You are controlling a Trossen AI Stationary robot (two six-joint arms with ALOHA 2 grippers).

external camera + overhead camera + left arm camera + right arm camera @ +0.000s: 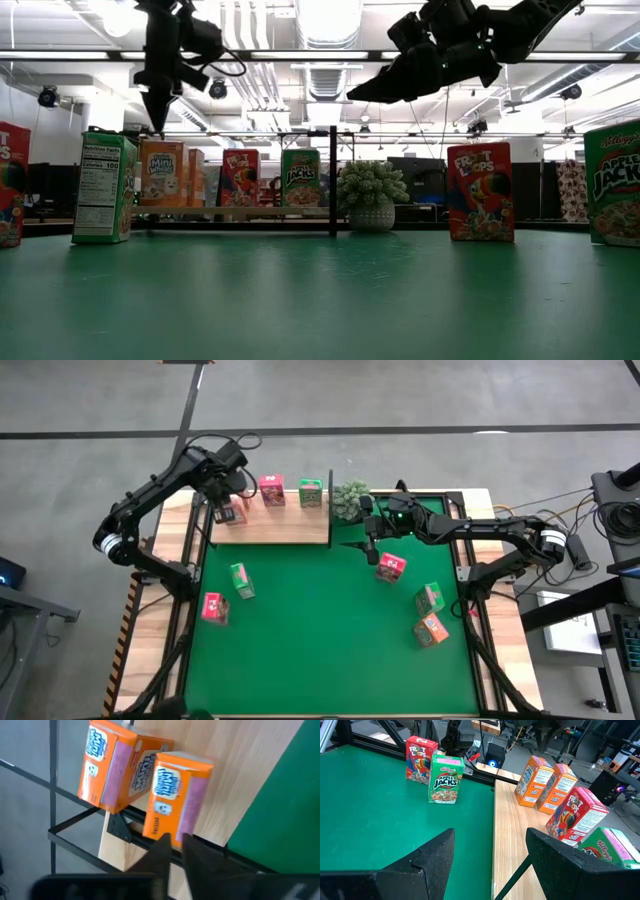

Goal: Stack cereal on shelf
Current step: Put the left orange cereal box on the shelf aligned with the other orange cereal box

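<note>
The shelf (285, 527) is a light wood board at the mat's far left. On it stand two orange cereal boxes (115, 765) (175, 795), a pink-red one (271, 490) and a green one (311, 492), all resting on their bases. My left gripper (174, 847) hangs shut above the orange boxes, pointing steeply down and touching nothing. My right gripper (490, 865) hovers open over the mat near the shelf's right end, with nothing between its fingers. Several more cereal boxes stand on the green mat: green (241, 580), red (214, 607), red (390, 567), green (430, 598), orange (432, 630).
A bushy grey-green plant (351, 498) in a pot stands at the shelf's right end, close to my right arm. A thin black upright rises at the shelf's right end. The green mat (330, 640) has open room in its middle and near part.
</note>
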